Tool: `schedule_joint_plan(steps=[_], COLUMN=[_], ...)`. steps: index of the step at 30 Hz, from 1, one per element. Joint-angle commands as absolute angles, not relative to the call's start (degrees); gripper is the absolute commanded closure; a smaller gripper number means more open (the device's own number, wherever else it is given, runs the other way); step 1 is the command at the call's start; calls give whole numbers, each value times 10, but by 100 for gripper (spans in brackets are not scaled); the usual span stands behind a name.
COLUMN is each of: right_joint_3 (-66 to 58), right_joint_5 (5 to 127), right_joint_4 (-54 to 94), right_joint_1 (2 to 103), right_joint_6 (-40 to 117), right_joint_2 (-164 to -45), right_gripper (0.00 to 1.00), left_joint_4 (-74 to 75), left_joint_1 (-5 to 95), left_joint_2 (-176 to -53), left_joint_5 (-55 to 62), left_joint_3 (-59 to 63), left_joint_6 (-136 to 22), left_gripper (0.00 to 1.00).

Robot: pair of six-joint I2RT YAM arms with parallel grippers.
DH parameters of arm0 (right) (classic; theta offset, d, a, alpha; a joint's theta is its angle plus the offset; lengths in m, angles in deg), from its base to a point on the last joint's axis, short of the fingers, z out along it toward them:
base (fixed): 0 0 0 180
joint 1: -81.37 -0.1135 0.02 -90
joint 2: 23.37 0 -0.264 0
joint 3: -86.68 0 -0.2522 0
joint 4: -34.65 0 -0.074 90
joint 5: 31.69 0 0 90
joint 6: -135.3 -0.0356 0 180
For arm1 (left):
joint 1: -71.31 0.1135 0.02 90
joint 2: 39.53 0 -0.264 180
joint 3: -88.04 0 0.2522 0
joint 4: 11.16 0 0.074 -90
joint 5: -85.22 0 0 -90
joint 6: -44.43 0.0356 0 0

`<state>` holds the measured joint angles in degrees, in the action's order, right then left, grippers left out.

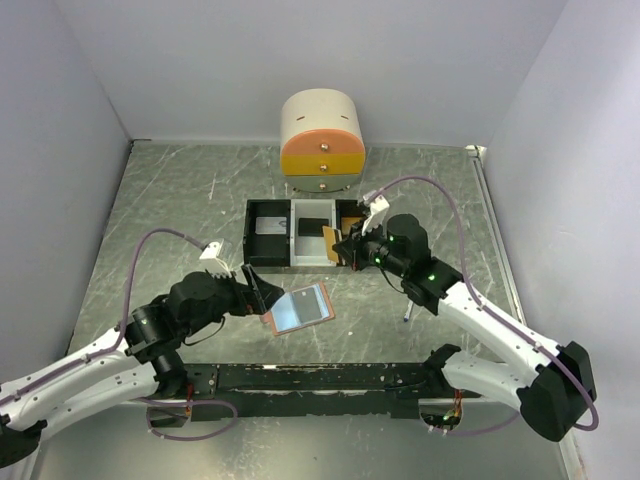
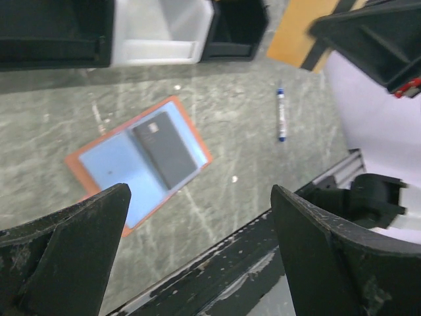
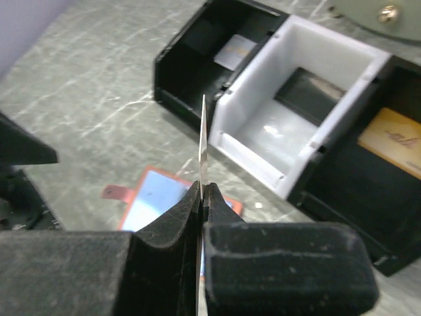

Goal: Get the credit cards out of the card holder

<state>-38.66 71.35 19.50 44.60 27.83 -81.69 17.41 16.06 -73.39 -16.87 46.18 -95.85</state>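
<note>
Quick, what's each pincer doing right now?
Left pincer: open, holding nothing, over the open card holder.
Right pincer: shut on an orange card.

pen (image 2: 281, 113) on table (image 1: 180, 210); compartment trays (image 1: 312, 256) before a rounded drawer box (image 1: 322, 140).

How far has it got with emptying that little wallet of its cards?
Well along. An orange-gold card, a black card and a grey card already lie in the tray. The right claw is pinched on another card above it. One dark card is left in the open card holder, the left claw open over it.
</note>
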Motion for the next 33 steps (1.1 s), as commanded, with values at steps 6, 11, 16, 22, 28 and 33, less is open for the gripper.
schedule_joint_plan(steps=[6,11,16,22,28,33], right_joint_3=[-375,-367,-399,-373,-347,-339], right_joint_5=[469,364,297,373,450,456], right_joint_4=[183,167,211,142,134,131], right_joint_1=[322,281,287,374,440,444], right_joint_6=[554,699,785,792,785,833], right_joint_2=[-822,-863,-867,-902,-914,-938], right_gripper=[100,100,100,100,100,100], left_joint_4=[277,296,332,328,369,388], left_joint_1=[158,158,158,158,158,158], left_joint_2=[-733,-728,-720,-707,-730,-749], left_joint_5=[-237,-249,-269,-271,-281,-273], left_joint_3=[440,439,439,454,432,416], left_joint_6=[-951,-960,-1002,-1025,-1024,-1026], left_gripper=[0,0,0,0,0,0])
